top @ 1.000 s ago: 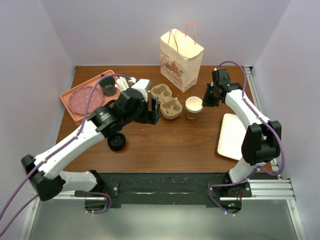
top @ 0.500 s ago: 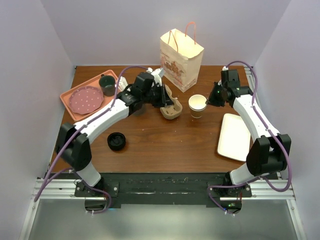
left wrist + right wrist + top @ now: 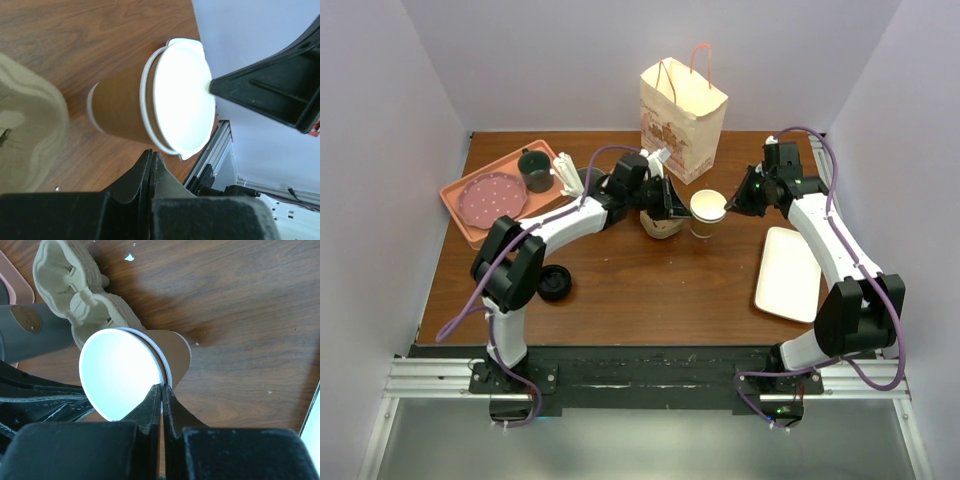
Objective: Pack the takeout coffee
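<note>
Left gripper (image 3: 678,210) fingers pressed together, right gripper (image 3: 735,205) likewise. Takeout coffee (image 3: 707,213): tan paper cylinder, smooth white round rim, upright between both tips, beside moulded pulp carrier (image 3: 660,225).

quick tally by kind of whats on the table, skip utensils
trays: 2, pink tray and white tray
takeout cup: 1
mug: 1
tumbler: 1
plate: 1
cup carrier: 1
paper bag: 1
black lid: 1
total: 9
</note>
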Tool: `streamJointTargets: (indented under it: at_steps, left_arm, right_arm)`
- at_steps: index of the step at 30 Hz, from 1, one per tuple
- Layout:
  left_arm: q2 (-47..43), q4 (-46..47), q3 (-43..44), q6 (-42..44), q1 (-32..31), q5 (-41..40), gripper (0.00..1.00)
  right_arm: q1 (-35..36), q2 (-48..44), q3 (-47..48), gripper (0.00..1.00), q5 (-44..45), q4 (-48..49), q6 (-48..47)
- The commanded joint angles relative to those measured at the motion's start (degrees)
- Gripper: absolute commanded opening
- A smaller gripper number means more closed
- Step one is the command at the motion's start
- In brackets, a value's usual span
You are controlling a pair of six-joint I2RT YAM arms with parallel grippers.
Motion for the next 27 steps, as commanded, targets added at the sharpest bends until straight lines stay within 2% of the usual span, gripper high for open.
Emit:
streamJointTargets:
  at_steps: [1, 3, 4, 7, 10, 19, 27]
  left_arm:
    - [0.8, 5.9, 3.5, -2.7, -0.2, 2.5, 0.00]
    - [1.2, 5.8, 3.5, -2.8, -0.2, 2.4, 0.02]
    - [1.4, 5.9, 3.4, -2.9, -0.2, 2.3, 0.09]
    - [1.8, 6.0, 3.5, -3.0, -0.2, 2.3, 0.20]
    - [2.3, 5.8, 3.6, -2.9, -0.1, 2.1, 0.23]
    - [4.1, 5.2, 4.3, -3.2, -0.2, 0.9, 0.24]
    - [4.9, 4.0, 4.6, -3.1, -0.2, -0.1, 0.27]
  right_arm:
    - [-0.3, -1.4, 0.2, 0.00, -2.3, 2.4, 1.7]
    - [-0.3, -1.3, 0.1, 0.00, -2.8, 2.8, 2.1]
    - [-0.3, -1.1, 0.0, 0.00, -2.9, 2.9, 2.1]
    - [-0.3, -1.0, -0.1, 0.00, -2.6, 3.1, 2.2]
    - [-0.3, -0.9, -0.2, 0.00, -2.6, 3.2, 2.2]
    - [-0.3, -1.4, -0.7, 0.00, -3.5, 3.5, 2.7]
    - [-0.7, -2.5, -5.5, 0.00, -4.9, 7.2, 4.5]
